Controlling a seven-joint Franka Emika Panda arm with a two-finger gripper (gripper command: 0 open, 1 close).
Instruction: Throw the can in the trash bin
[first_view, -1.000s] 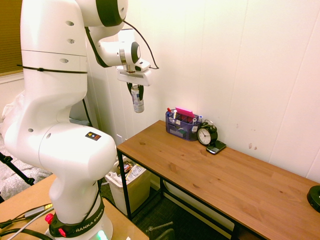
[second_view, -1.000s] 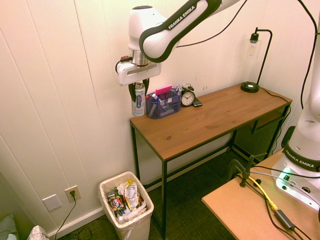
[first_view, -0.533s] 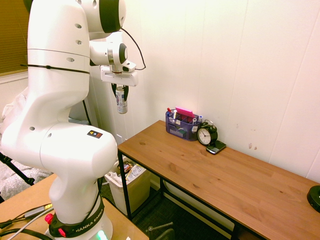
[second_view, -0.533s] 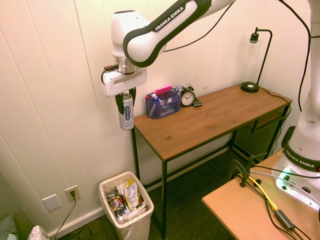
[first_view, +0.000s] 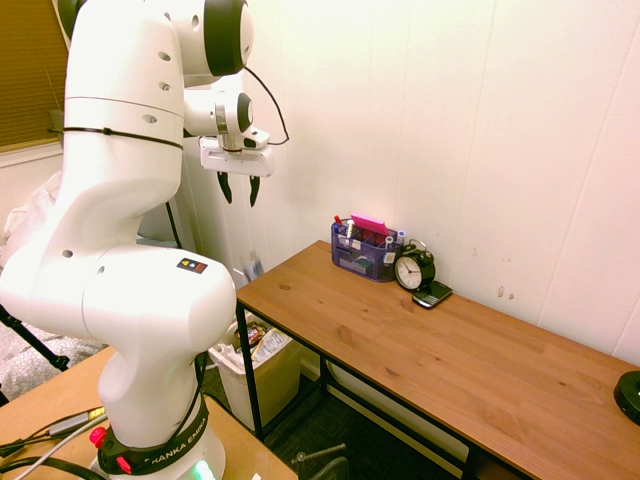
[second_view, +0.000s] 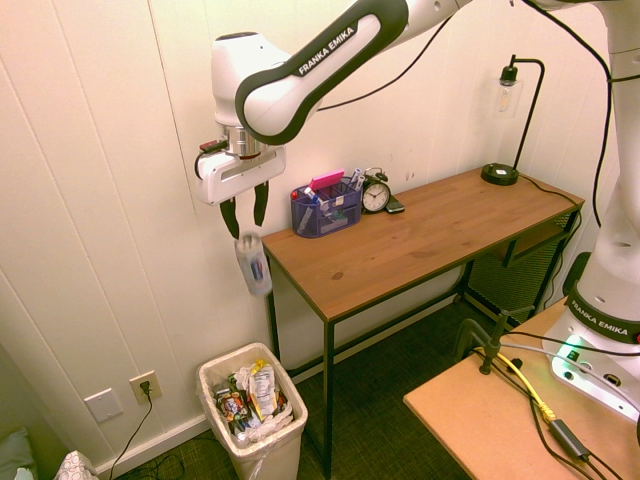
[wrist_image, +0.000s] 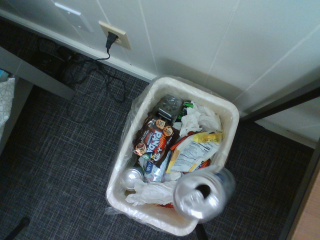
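Observation:
The can (second_view: 252, 265), slim and silver-white with dark print, is in mid-air and blurred, just below my gripper (second_view: 244, 210) and free of it. My gripper (first_view: 238, 188) is open with nothing between its fingers, left of the desk's end and high over the trash bin (second_view: 216, 367). The cream-white trash bin (wrist_image: 224, 107) has a bag liner and is full of wrappers and paper. In the wrist view the can (wrist_image: 202, 195) shows top-on and blurred over the bin's near rim. The first exterior view shows the trash bin (first_view: 272, 388) under the desk's end.
A wooden desk (second_view: 420, 240) stands right of the bin, with a blue organiser (second_view: 325, 210), a black alarm clock (second_view: 376, 195) and a phone on it. A black lamp (second_view: 500, 170) stands at its far end. A wall outlet (second_view: 145, 385) with a plugged cable is left of the bin.
My gripper moved left off the desk's end to above the bin, then opened. The can left the fingers and is dropping.

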